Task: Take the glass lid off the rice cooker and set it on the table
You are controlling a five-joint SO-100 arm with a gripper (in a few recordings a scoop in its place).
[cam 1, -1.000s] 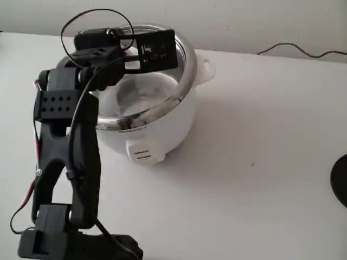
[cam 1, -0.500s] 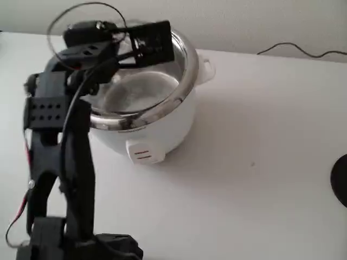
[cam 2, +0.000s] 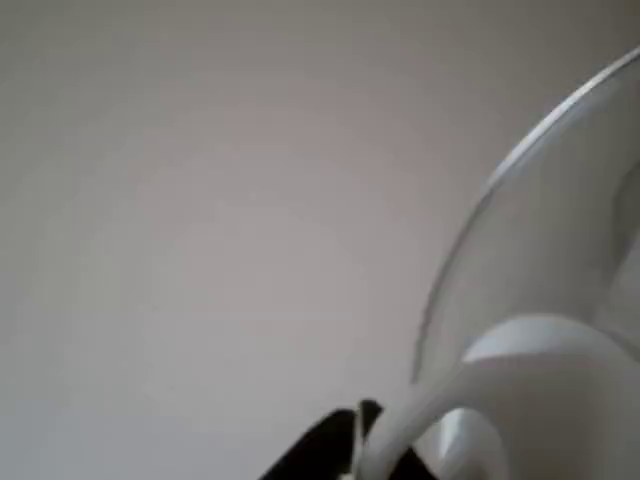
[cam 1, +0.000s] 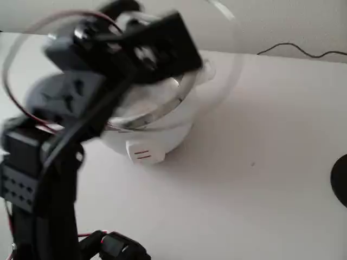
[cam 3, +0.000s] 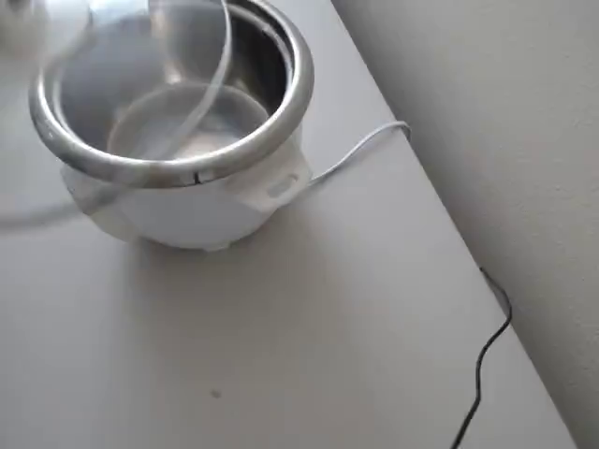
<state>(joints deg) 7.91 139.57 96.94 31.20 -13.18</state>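
Gripper (cam 1: 143, 51) is blurred in the fixed view; wrist view shows the white knob (cam 2: 520, 385) seated at the fingers, so it reads as pinched. Glass lid (cam 2: 560, 230) is up, tilted, clear of the rice cooker (cam 1: 146, 135) on the table (cam 1: 260, 179). Lid judged rigid, slick, breakable; knob is the only sane hold.

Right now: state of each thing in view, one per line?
glass lid: off the cooker, lifted and tilted, knob in the gripper.
rice cooker: open, upright, steel pot exposed.
gripper: shut on the lid's knob.
table: lid not set down yet.
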